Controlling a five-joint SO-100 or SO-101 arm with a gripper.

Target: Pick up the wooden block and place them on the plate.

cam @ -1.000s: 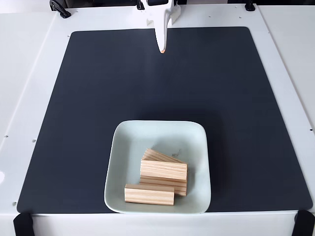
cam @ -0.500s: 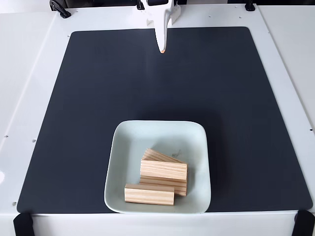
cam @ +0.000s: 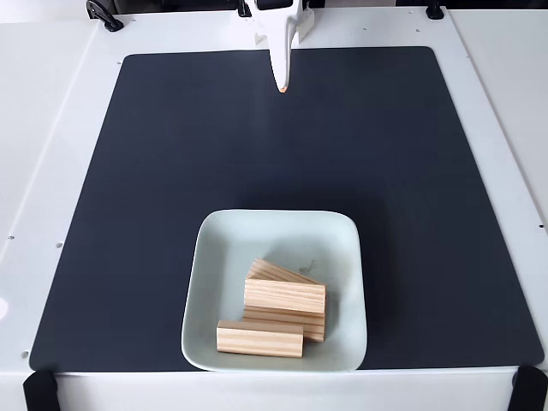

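Observation:
Several pale wooden blocks (cam: 283, 294) lie piled in the lower half of the plate (cam: 231, 248), a pale mint square dish near the front edge of the black mat. One block (cam: 259, 339) lies at the front, the others stacked behind it. My gripper (cam: 283, 84) is at the top centre of the fixed view, far from the plate, its white fingers pressed together in a point with nothing between them.
A black mat (cam: 154, 171) covers most of the white table (cam: 43, 103). Black clamps (cam: 104, 15) sit at the table's back edge and black straps (cam: 38, 390) at the front corners.

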